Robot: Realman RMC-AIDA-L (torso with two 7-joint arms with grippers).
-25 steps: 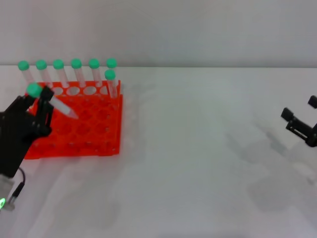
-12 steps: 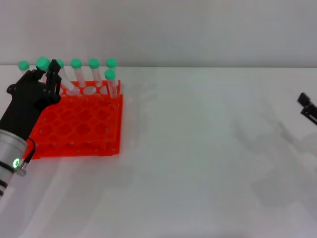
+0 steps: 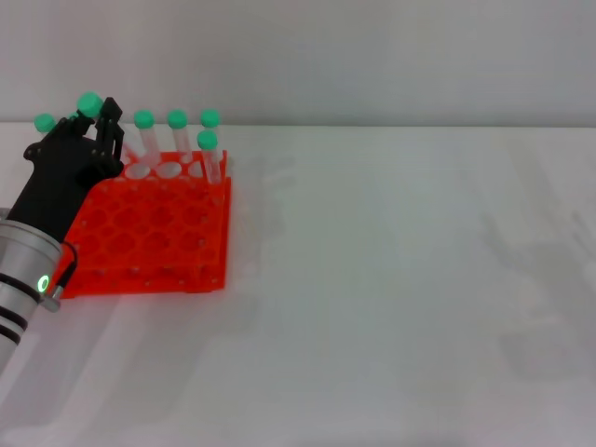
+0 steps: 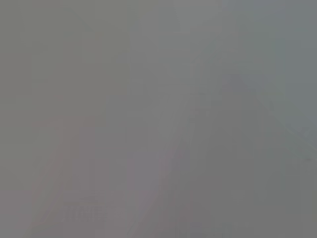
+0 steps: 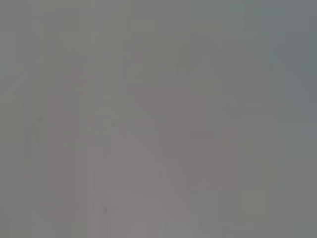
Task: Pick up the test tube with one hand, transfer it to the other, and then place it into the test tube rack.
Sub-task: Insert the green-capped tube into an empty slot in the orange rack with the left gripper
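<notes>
In the head view my left gripper (image 3: 102,119), black on the arm with the green light, is over the far left corner of the orange-red test tube rack (image 3: 158,233). It is shut on a test tube (image 3: 88,101). The green cap sticks out above the fingers and the clear body slants down toward the rack's back row. Several other green-capped tubes (image 3: 177,119) stand upright in the back rows. My right gripper is out of view. Both wrist views show only flat grey.
The rack sits at the far left of a white table (image 3: 391,279). A plain pale wall runs behind the table's far edge.
My left gripper has moved away from me over the rack to its back row, carrying the tube, which now stands steeper. My right gripper has drawn off to the right, out of view.
</notes>
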